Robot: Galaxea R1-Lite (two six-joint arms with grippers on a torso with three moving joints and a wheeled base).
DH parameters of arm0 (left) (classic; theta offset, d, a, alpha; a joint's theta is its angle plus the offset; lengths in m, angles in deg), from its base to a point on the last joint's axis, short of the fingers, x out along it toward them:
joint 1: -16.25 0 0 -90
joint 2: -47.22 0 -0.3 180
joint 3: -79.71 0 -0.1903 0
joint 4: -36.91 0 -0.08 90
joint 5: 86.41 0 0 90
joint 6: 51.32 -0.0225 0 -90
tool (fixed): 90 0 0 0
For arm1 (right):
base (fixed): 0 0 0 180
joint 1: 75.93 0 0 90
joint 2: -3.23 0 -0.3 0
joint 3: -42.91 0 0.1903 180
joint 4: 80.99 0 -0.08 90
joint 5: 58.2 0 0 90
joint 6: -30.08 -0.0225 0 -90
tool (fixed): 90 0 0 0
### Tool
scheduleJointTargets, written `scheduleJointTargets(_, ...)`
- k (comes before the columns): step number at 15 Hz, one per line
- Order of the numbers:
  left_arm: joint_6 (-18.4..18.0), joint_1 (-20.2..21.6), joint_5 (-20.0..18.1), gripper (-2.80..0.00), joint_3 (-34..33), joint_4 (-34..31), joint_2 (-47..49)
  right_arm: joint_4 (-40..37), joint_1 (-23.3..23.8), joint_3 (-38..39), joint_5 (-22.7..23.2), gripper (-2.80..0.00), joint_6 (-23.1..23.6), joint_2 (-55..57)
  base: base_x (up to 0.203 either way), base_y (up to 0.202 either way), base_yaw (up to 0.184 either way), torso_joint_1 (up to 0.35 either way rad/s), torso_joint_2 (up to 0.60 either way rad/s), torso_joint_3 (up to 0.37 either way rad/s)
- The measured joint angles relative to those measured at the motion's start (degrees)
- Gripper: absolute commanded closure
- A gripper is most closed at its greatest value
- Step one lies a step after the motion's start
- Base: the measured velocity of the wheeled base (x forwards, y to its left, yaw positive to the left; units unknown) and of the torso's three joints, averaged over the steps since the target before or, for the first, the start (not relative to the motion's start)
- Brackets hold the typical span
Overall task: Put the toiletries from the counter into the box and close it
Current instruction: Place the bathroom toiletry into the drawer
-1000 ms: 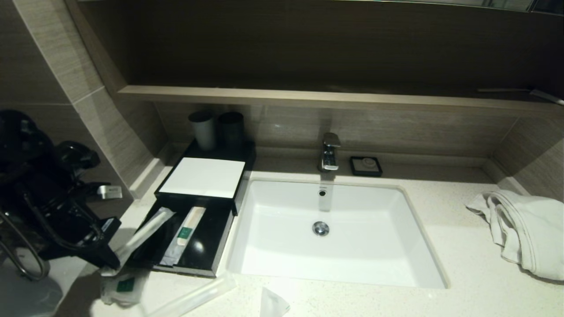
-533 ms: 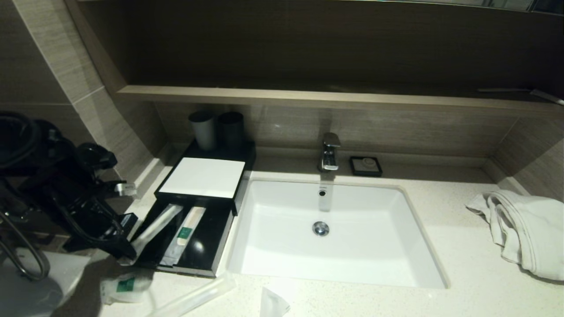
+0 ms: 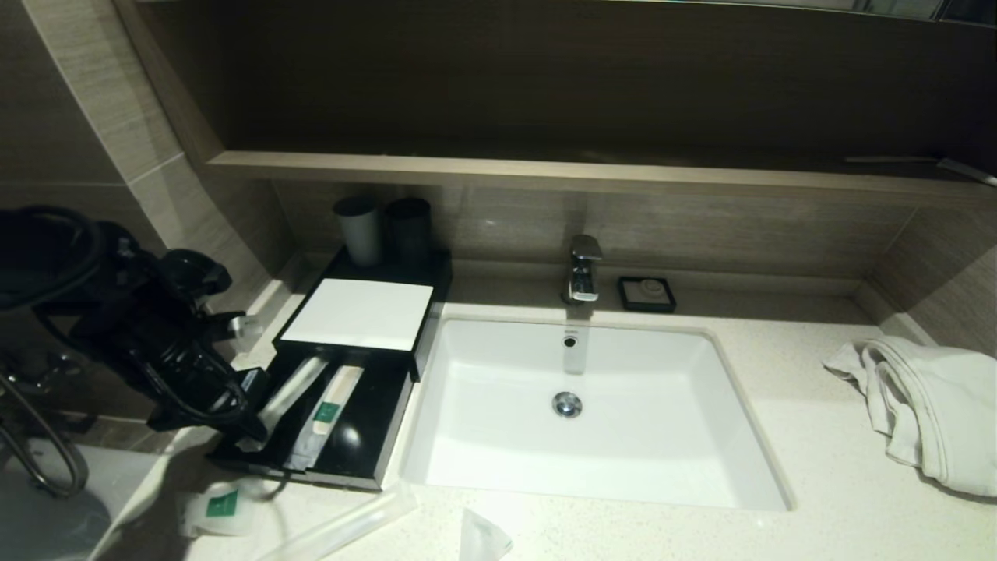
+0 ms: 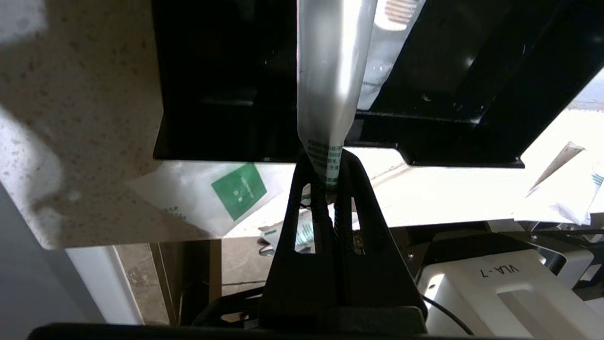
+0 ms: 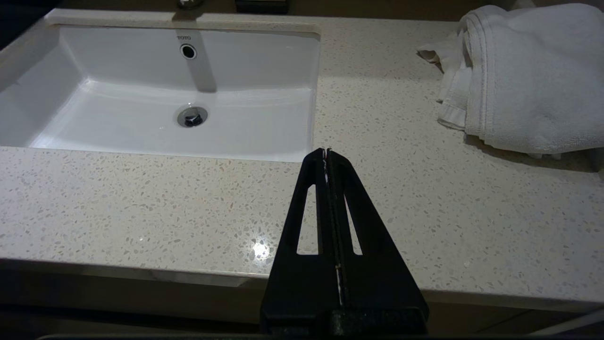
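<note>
Forward comes the long thin packet (image 4: 330,80), carried further over the open drawer (image 3: 366,436) of the box (image 3: 354,315) than a second ago, its end pinched in the left gripper (image 4: 326,171). It looks light, stiff and slick; gripped by its end, it stays straight. Another packet (image 3: 327,413) lies inside. A green-marked pouch (image 3: 222,505) waits on the counter (image 3: 779,436). The right gripper (image 5: 326,153) hangs clenched, empty, over the counter's front edge.

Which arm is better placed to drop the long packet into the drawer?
Left. The left gripper is shut on the long packet, which already reaches over the box's open drawer. The right gripper is shut, empty, above bare counter near the towel.
</note>
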Motion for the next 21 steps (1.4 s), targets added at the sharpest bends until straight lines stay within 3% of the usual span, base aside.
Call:
scheduleJointTargets(16,-0.51,-0.51,1.68,0.00,-0.29,9.82,3.60,-0.01,0.00,0.00,0.01,0.00,0.00,0.00,0.000,0.000,0.000,0.000,0.00,0.000)
scheduleJointTargets(17,-0.52,-0.55,1.79,-2.80,-0.40,10.37,3.73,-0.01,0.00,0.00,0.01,0.00,0.00,0.00,0.000,0.000,0.000,0.000,0.00,0.000)
scheduleJointTargets(21,-0.55,-1.31,2.01,-2.80,-0.71,10.67,3.82,0.01,0.00,0.00,-0.01,0.00,0.00,0.00,0.000,0.000,0.000,0.000,0.00,0.000)
